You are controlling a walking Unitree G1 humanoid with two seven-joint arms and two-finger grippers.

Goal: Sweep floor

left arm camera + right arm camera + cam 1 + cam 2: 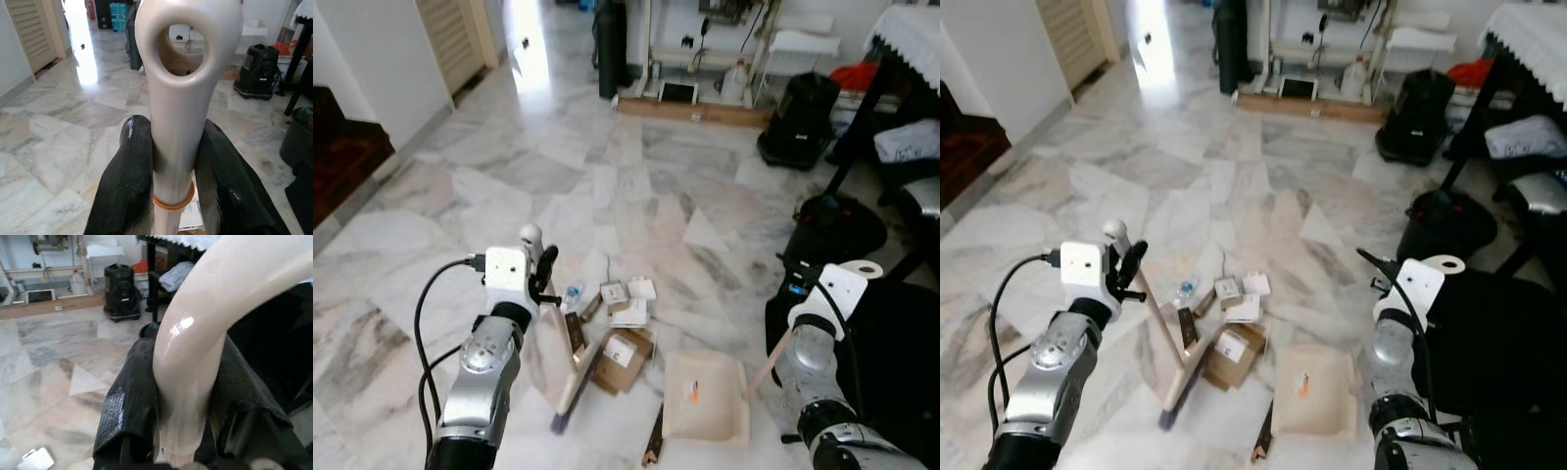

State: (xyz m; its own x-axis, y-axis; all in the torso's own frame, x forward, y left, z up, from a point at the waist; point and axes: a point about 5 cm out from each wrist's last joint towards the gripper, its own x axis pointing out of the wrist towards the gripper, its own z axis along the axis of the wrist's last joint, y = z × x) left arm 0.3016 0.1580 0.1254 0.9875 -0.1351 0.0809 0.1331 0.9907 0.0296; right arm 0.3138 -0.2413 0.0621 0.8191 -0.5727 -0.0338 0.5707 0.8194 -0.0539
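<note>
Hands both grip: left hand (171, 181) clamps glossy broom handle (178, 98), right hand (183, 416) curved cream dustpan handle (205, 318).

Dustpan handle (195, 357) cut by frame edge; litter labels (619, 350) unreadable.

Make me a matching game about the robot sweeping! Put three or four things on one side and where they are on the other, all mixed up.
Things:
1. broom
2. dustpan
3. cardboard box
4. black vacuum cleaner

Places or states:
A. standing far off by the shelf
B. its handle is held in the left gripper
C. lying on the floor between broom and dustpan
D. its handle is held in the right gripper

Pairs: 1-B, 2-D, 3-C, 4-A
</note>
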